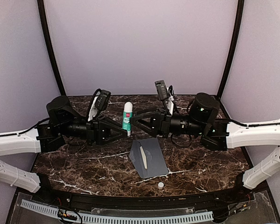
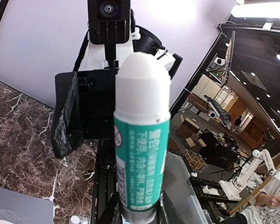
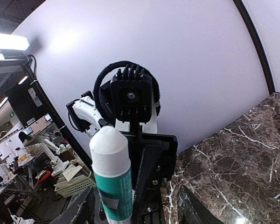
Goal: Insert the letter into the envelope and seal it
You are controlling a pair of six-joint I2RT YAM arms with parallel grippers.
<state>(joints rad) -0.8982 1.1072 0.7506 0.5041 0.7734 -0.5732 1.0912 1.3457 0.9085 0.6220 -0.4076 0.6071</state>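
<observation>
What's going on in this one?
The left end effector is shut on the base of a white-and-teal glue stick, holding it upright above the dark marble table. The right end effector faces it, its jaws open on either side of the stick without gripping it. The flat slate-grey paper envelope lies on the table below, with a narrow cream strip showing on it, perhaps the letter's edge.

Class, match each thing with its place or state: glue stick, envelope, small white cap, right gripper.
Things:
1 glue stick
2 envelope
3 small white cap
4 right gripper

Places or states:
A grey, lying flat mid marble table
B open, a finger either side of the stick
C held upright by the left gripper
D alone near the table's front edge

Pairs: 1-C, 2-A, 3-D, 4-B.
</observation>
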